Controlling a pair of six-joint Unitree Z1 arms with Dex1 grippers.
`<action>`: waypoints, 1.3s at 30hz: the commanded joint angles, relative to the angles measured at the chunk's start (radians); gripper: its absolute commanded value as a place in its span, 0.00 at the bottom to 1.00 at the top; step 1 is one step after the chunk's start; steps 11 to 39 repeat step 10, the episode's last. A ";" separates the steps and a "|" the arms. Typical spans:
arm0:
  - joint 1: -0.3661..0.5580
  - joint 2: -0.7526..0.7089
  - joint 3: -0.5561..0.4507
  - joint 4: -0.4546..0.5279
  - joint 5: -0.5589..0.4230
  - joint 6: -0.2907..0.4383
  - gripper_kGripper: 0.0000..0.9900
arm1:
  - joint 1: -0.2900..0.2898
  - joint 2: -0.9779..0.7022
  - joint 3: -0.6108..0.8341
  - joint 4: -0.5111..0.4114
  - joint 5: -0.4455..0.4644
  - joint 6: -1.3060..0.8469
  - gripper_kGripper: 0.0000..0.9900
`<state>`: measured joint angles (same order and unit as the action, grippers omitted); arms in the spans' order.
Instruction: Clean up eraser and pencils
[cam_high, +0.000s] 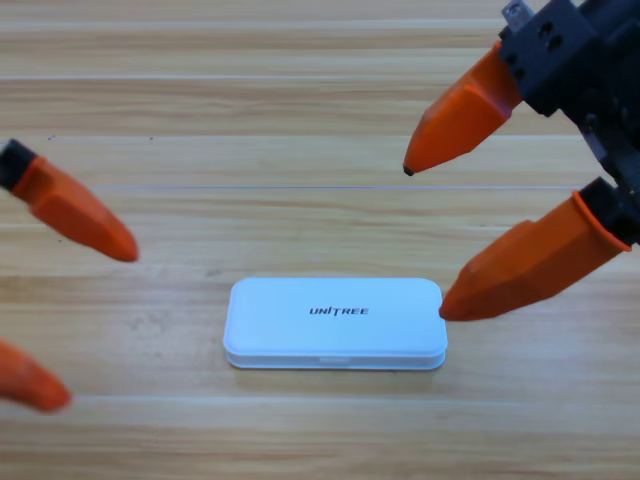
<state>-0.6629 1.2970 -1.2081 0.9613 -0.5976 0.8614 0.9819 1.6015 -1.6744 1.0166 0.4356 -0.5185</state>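
A white case (335, 335) with "UNITREE" printed on its lid lies shut, lengthwise, in the lower middle of the wooden table. The eraser and both pencils are out of view. My right gripper (425, 242) reaches in from the upper right, open, and its lower jaw's tip is right at the case's upper right corner. Whether it touches the case I cannot tell. At the left edge my left gripper (100, 325) is moving, open and cut off down to its two orange jaws, with nothing between them.
Bare wooden table (250, 120) surrounds the case on all sides. The right arm's black body fills the top right corner.
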 joint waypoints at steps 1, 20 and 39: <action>-0.067 0.044 0.030 -0.049 0.005 -0.047 1.00 | -0.002 -0.018 0.028 -0.015 0.014 0.009 1.00; -0.069 0.070 0.016 -0.072 0.012 -0.082 1.00 | -0.002 -0.018 0.028 -0.016 0.011 0.009 1.00; -0.069 0.070 0.016 -0.072 0.012 -0.082 1.00 | -0.002 -0.018 0.028 -0.016 0.011 0.009 1.00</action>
